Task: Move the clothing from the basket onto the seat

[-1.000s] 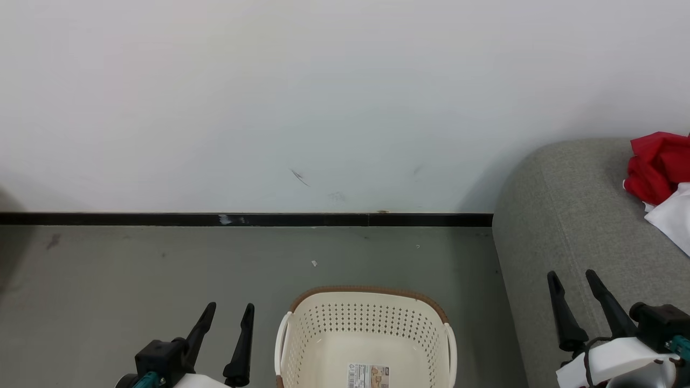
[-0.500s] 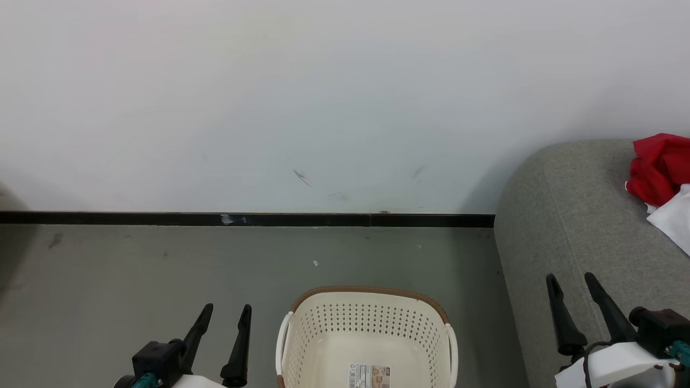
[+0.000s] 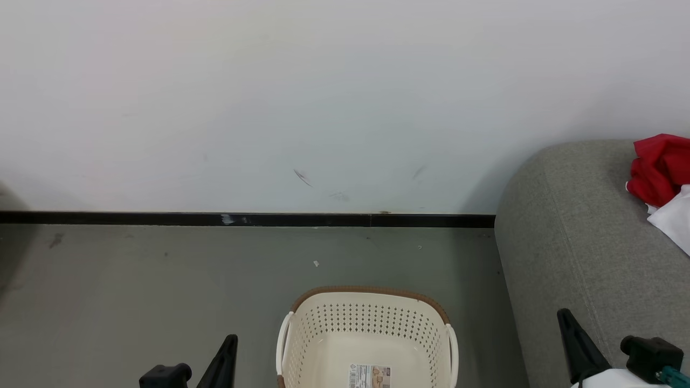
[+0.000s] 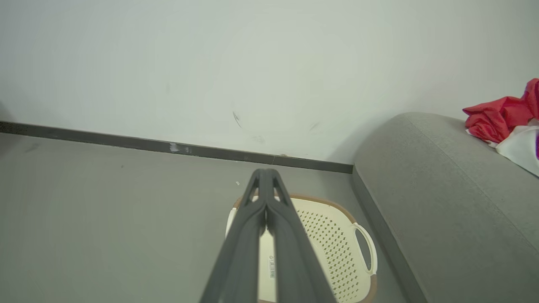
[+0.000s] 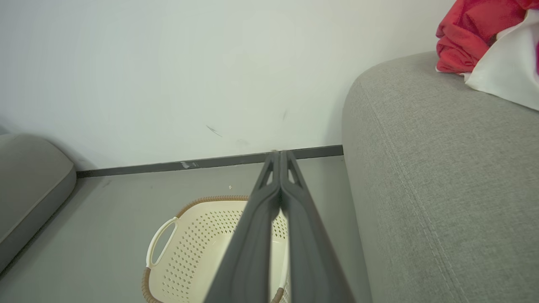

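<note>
The clothing (image 3: 660, 170) is lying at 3 o'clock on the seat (image 3: 571, 242), and the basket (image 3: 372, 293) at 6 o'clock is empty. The left gripper (image 4: 265, 181) and right gripper (image 5: 281, 158) are sitting closed, holding nothing. The loose fabric may be sliding off the rounded edge.

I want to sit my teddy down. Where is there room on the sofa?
The sofa is bare from its rounded end to the red and white clothes heaped further right. The basket beside it looks empty too.
</note>
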### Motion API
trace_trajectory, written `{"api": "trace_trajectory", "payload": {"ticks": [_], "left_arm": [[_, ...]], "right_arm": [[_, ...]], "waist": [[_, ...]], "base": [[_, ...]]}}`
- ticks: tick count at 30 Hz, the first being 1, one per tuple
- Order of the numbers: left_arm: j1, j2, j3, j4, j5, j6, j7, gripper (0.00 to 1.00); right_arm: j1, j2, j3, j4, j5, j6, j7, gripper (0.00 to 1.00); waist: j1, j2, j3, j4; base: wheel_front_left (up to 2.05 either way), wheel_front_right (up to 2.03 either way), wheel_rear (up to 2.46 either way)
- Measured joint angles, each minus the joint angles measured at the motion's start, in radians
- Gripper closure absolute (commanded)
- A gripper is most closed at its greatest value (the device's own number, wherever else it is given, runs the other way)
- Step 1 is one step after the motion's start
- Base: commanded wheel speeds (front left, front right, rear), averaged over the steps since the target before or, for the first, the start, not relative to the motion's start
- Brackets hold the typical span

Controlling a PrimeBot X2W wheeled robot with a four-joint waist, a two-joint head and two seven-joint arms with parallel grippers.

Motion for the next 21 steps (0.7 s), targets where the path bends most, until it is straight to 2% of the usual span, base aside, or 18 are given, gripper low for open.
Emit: {"api": "trace_trajectory", "payload": {"ticks": [16, 21], "left_arm": [[-0.002, -0.006, 0.057, 0.0, -0.178, -0.025, 0.053, 1.0], [-0.003, -0.009, 0.081, 0.0, -0.231, -0.033, 0.067, 1.0]], "right_arm": [[-0.043, 0.0, -0.047, 0.04, 0.22, 0.0, 0.085, 1.0], [-0.048, 0.0, -0.051, 0.045, 0.291, 0.0, 0.113, 1.0]], "waist": [[0.0007, 0.0, 0.002, -0.008], [0.0035, 0.0, 0.004, -0.015]], "base": [[0.0, 0.0, 0.0], [0.0, 0.0, 0.0]]}}
